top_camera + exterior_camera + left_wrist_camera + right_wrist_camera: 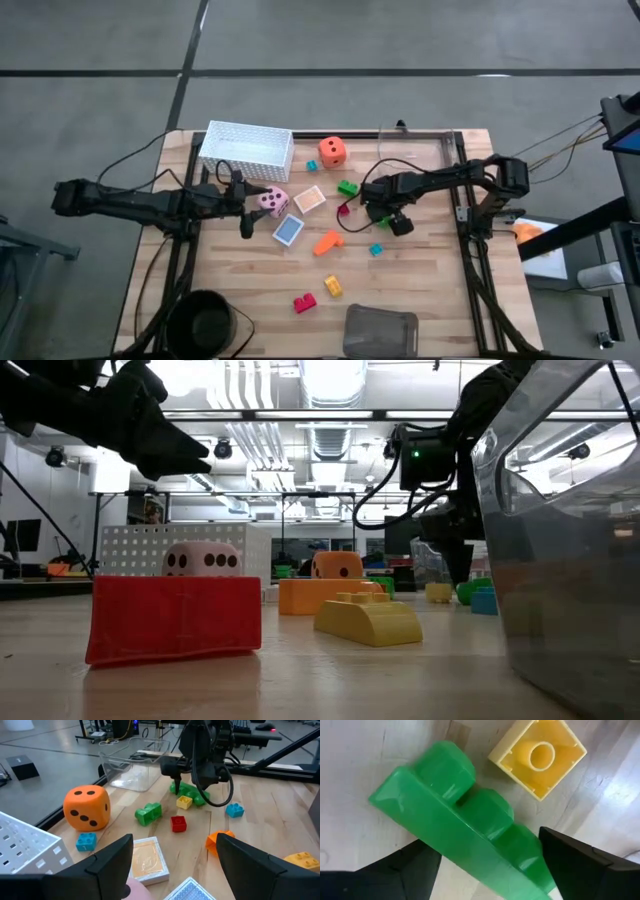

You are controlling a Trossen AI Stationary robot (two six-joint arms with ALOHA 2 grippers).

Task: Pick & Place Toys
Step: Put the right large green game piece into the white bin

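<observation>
Toys of glossy moulded plastic lie scattered on your slatted wooden table (pixel 420 290), and the one to watch is the long green brick (pixel 470 840), studded with rounded knobs, lying flat on the wood near the table's middle. Your right gripper (pixel 378 212) stands straight over it, dark fingers (pixel 580 865) spread apart on either side of the brick, not yet clamped on it. Just beside the green brick lies a small square yellow brick (pixel 538 757), upside down, its hollow and round socket showing. Well apart from the green brick, toward the white perforated basket (pixel 246 148), your left gripper (pixel 247 205) hangs with its fingers wide apart above the pink dotted die (pixel 272 200) and the flat peach card (pixel 148 860), holding nothing.
</observation>
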